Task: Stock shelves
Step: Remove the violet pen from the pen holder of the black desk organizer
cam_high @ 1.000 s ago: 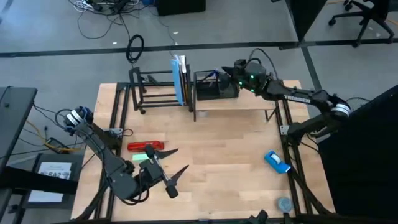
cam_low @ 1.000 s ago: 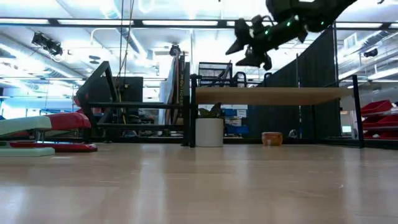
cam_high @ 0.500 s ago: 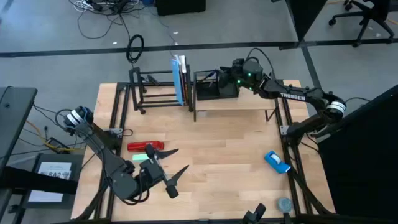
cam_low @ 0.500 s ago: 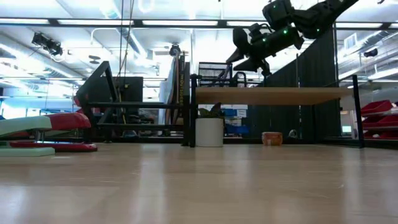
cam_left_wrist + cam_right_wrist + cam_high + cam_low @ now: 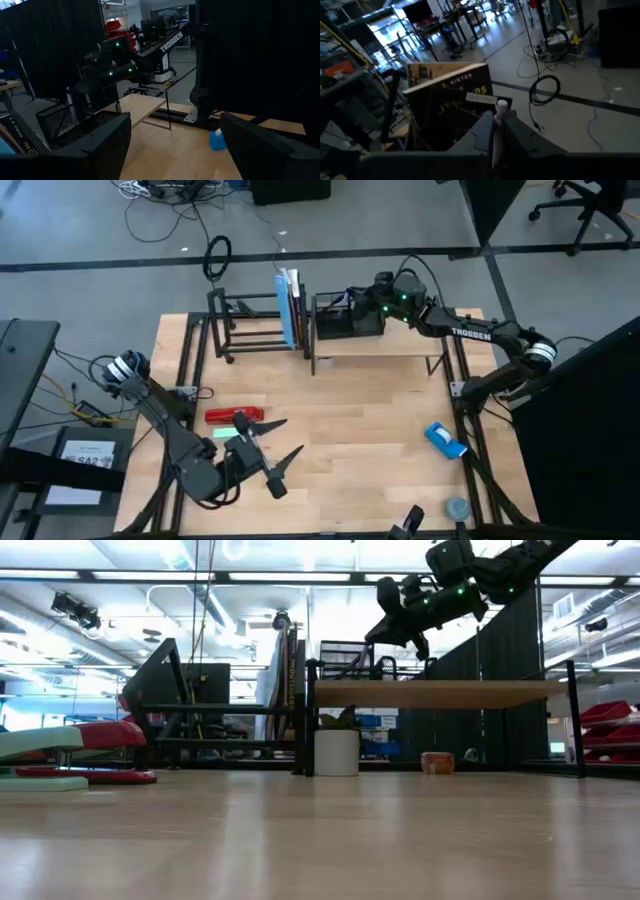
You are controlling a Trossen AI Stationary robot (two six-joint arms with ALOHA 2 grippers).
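Shelves stand along the far edge of the tabletop (image 5: 360, 410): a black tube-frame rack (image 5: 245, 330) toward the left arm's side and, right beside it, a light wood shelf (image 5: 385, 345) on black legs. Books (image 5: 289, 308) stand upright in the rack at the end nearest the wood shelf. A black mesh tray (image 5: 335, 318) sits on the wood shelf at its end nearest the rack.

The right gripper (image 5: 368, 298) reaches over the wood shelf, just above the mesh tray; in the low view it (image 5: 392, 628) hangs a little above the plank, clear of it. In the right wrist view the jaws are closed on a thin pale pen-like stick (image 5: 498, 127), with the book spines beyond it.

The left gripper (image 5: 272, 463) rests low near the front of the tabletop, jaws spread wide and holding nothing. Just beside it lie a red stapler (image 5: 235, 416) and a pale green stapler (image 5: 229, 433). A blue tape dispenser (image 5: 445, 439) lies on the right arm's side of the tabletop, well apart from the shelves, and a small round grey object (image 5: 457, 507) sits near the front corner on that side.
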